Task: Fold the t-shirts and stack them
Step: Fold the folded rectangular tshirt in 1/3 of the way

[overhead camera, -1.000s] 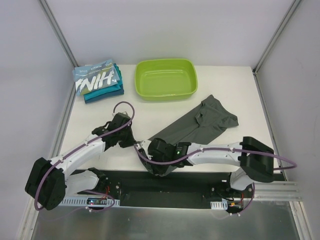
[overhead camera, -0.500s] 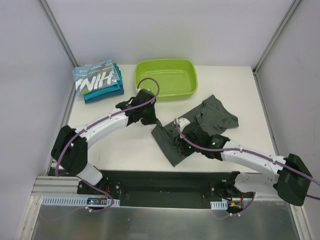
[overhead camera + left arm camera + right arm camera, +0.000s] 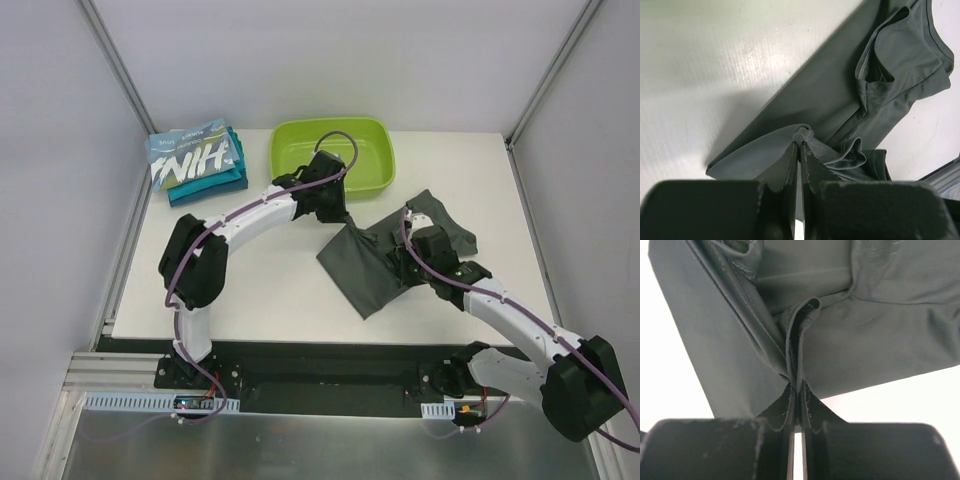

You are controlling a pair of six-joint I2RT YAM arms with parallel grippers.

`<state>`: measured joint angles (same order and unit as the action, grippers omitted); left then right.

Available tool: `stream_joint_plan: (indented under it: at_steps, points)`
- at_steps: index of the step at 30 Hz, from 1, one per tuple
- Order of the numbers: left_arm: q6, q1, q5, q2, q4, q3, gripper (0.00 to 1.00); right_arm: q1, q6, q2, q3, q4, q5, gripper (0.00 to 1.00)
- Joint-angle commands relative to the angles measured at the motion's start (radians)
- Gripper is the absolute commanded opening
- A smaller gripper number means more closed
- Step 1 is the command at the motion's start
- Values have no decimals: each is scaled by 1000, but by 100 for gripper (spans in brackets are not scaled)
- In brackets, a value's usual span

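Jaws of both arms pinch folds of the dark grey t-shirt [image 3: 362, 277].

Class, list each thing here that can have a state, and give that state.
dark grey t-shirt: partly folded, pinched by both grippers
left gripper: shut on it
right gripper: shut on it
light blue t-shirt: folded, lying on top
teal t-shirts: folded, stacked beneath it
lime-green tub: upright, empty
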<state>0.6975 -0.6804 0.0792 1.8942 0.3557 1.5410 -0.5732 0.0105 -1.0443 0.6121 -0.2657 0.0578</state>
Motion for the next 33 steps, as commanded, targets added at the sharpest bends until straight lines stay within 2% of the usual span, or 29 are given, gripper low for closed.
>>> stream_joint_plan:
  at_steps: [1,3,14,16,19,20,21,22,24,25,28,31,33]
  points:
    - [-55,5,8,58,-9,103,0,74,-49,-48,-6,36,-35,1]
    - [-65,5,2,84,-9,131,0,107,-52,-68,-6,60,-87,0]
    - [-104,5,13,218,-8,220,0,176,-41,-206,34,79,-85,4]
    - [-105,5,2,227,-8,225,4,184,-38,-233,43,75,-82,6]
    - [-122,5,5,247,-6,231,18,190,-21,-258,52,72,-66,11]
    - [-127,5,14,252,-7,231,22,194,-14,-264,55,68,-64,17]
    - [-131,5,24,255,-6,231,27,197,-12,-266,61,63,-24,27]
    - [-135,5,39,256,-7,232,32,199,-12,-264,63,57,-13,41]
    - [-145,5,59,246,-9,235,56,199,-12,-255,78,36,26,65]
    - [-148,5,70,237,-9,235,70,199,-12,-247,84,17,52,69]
    - [-162,5,88,198,-9,228,99,200,14,-189,104,-44,99,76]
    - [-162,4,97,135,-9,176,99,200,17,-102,100,-79,73,91]
    - [-161,2,94,80,-15,118,99,200,29,-36,91,-99,56,96]
